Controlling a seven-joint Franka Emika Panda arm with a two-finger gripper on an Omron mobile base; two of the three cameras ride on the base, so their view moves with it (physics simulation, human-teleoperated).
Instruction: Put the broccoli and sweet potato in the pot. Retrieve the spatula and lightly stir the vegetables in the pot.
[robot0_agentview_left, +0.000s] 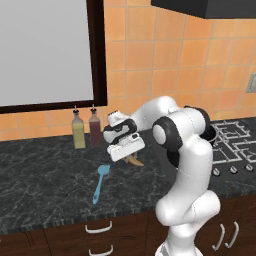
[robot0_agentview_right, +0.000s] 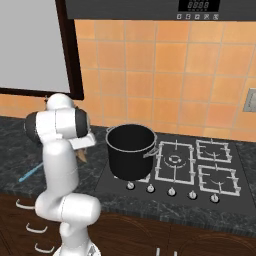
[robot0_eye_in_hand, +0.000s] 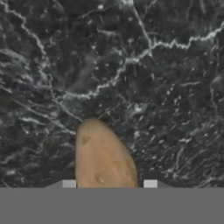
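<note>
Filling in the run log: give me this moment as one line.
step: grasping sweet potato | gripper: straddling it on counter | pot: on stove | spatula: untouched

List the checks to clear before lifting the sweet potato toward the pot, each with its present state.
1. Sweet potato sits between the gripper tips: ok.
2. Tips firmly closed on it: cannot tell.
3. Pot stands upright on the stove, mouth open: ok.
4. Broccoli already in the pot: cannot tell, its inside is hidden.
5. Spatula lies on the counter, apart from the tuber: ok.
6. Two bottles stand back by the wall, clear of the lift: ok.
</note>
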